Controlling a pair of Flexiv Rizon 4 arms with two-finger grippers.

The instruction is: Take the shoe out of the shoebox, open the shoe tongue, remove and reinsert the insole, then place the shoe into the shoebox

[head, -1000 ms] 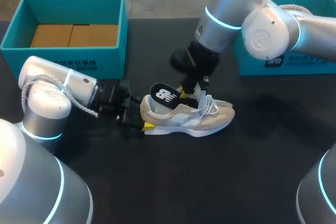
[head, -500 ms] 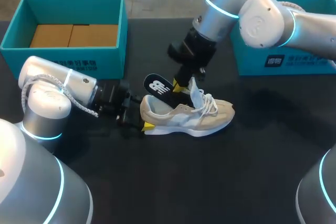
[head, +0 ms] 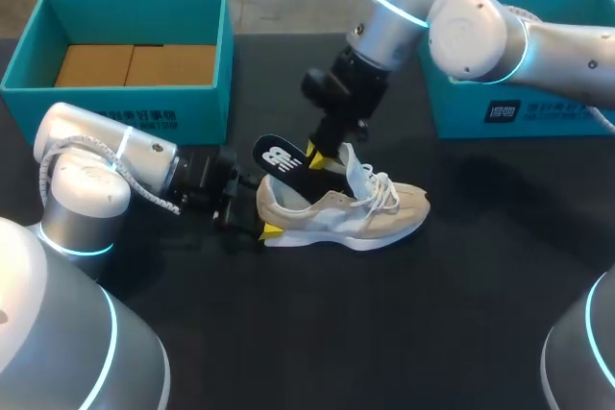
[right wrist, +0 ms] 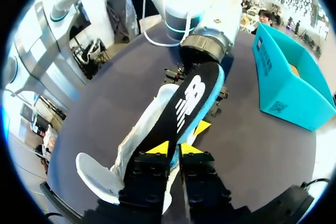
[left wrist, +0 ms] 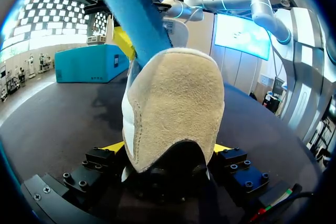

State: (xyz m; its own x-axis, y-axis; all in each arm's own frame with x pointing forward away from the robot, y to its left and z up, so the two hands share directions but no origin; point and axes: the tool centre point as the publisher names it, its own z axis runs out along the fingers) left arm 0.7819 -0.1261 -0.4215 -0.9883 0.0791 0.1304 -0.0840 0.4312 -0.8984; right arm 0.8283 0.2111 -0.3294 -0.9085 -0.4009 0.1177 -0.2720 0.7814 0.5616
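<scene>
A beige and white shoe (head: 346,212) lies on its sole on the dark table, toe to the right, tongue (head: 355,167) pulled up. My left gripper (head: 261,220) holds its heel (left wrist: 173,103) from both sides, a yellow tip on each flank. A black insole (head: 282,161) with a blue underside (left wrist: 134,14) sticks up and out of the shoe's opening toward the left. My right gripper (head: 324,155) is shut on the insole's front part; in the right wrist view the insole (right wrist: 186,103) runs ahead from between the yellow tips (right wrist: 177,149).
The teal shoebox (head: 36,24) stands at the back left with brown cardboard inside. A second teal box (head: 519,117) stands at the back right, behind my right arm. Bare dark table lies in front of the shoe.
My right gripper has risen and shifted left, drawing the insole farther out of the shoe. The shoe and my left arm have stayed put.
</scene>
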